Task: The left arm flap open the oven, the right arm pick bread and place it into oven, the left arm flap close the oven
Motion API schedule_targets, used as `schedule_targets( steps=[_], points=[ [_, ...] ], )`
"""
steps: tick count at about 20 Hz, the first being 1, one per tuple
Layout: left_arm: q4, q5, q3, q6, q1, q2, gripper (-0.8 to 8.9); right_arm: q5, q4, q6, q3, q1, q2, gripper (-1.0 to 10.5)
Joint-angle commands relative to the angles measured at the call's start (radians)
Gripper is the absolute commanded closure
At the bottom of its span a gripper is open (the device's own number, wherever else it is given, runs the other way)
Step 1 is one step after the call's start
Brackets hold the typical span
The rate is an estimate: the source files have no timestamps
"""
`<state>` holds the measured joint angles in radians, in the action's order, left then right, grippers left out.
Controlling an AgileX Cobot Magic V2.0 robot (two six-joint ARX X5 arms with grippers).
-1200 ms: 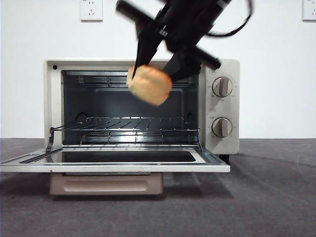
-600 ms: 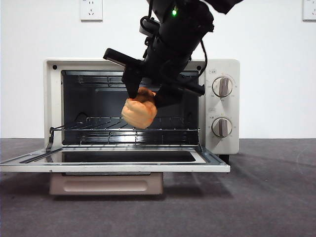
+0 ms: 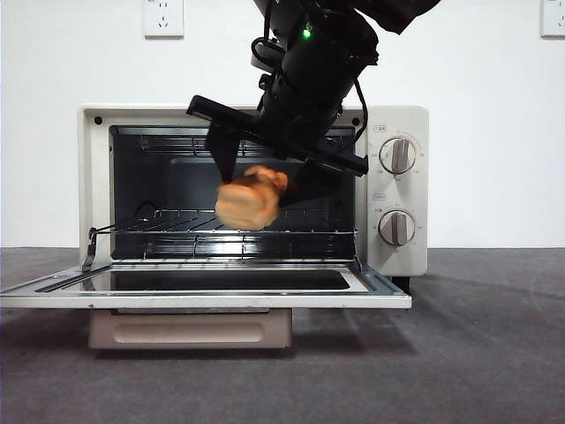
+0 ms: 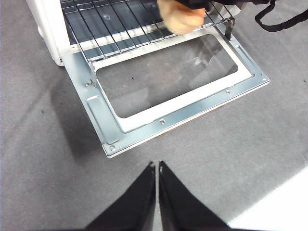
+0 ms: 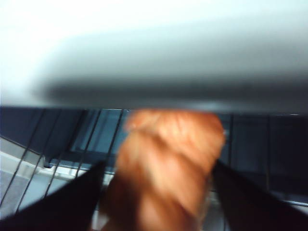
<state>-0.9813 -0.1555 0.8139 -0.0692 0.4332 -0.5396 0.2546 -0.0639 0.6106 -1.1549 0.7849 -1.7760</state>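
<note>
Letting go of bread point(image 3: 251, 200) in right gripper point(image 3: 261, 181), jaws opening on both sides of the loaf, blurred in the wrist view. Hanging just above the wire rack point(image 3: 221, 225) at the mouth of the oven point(image 3: 402, 190), over the rack's front part, not resting on it. Door point(image 3: 203, 296) lying flat open, handle below. Left gripper point(image 4: 157, 168) waiting above the table point(image 4: 57, 192) near the door's front edge, jaws shut with nothing between.

Risks, judging from here: clipping the upper frame of the oven with the bulky wrist if pushing deeper; letting go too near the front and bread rolling off onto the door glass; dragging the rack if a jaw tip catches a wire. Bread left at the mouth likely blocking the door from closing.
</note>
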Motion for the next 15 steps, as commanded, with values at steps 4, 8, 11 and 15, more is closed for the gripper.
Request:
schedule_targets(
  steps=[4,8,11,15],
  points=[
    [0.001,0.001,0.006,-0.002,0.003,0.0,7.98,-0.003,0.002,0.011,-0.024,0.013,-0.007,5.1],
    [0.005,0.001,0.006,-0.002,0.003,0.0,7.98,-0.001,0.044,-0.002,-0.024,0.022,0.064,5.1],
    [0.01,0.001,0.006,-0.003,0.003,0.0,7.98,-0.031,0.109,-0.039,-0.024,0.044,0.155,5.1],
    [0.016,0.001,0.006,-0.002,0.003,0.0,7.98,-0.09,0.209,-0.133,-0.024,0.073,0.261,5.1]
  ],
)
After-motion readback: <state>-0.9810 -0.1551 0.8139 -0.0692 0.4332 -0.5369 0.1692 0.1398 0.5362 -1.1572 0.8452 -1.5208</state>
